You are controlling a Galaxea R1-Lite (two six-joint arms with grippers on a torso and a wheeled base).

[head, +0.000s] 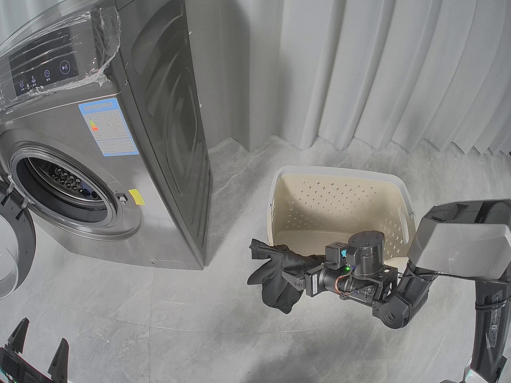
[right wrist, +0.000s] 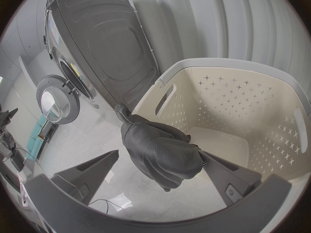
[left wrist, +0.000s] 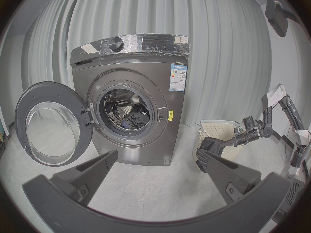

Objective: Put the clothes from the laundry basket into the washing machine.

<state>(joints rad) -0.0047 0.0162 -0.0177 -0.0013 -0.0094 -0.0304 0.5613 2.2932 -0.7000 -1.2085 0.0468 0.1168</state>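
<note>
From left: the left tool (head: 43, 331) waits low before the washer (head: 154, 107), its fingers spread wide and holding nothing. The door (head: 21, 240) hangs swung open to the washer's left, and dark clothes (left wrist: 133, 120) already lie in the drum (head: 64, 184). Right of the washer, past its side panel, a dark garment (head: 279, 280) hangs over the basket's rim between the right tool's open fingers. The right wrist view shows that tool's fingers standing well apart. The cloth is bunched against one finger (right wrist: 226, 175) rather than pinched between the two, with a gap to the other. Farther right of the washer sits the basket (head: 340, 172), with nothing visible inside it.

The hold to come looks like the weak point. With the jaws that wide, the garment is not yet held but hangs on the basket's rim, and after a shallow grip a swing toward the washer could shake it loose onto the floor short of the opening. A trailing end hangs lower than the tool and could catch on the washer's front corner or the lip of the port as the arm comes round the side panel. The open door narrows the approach on the far side of the port, and the left tool parked before the washer may crowd the right arm's path.
</note>
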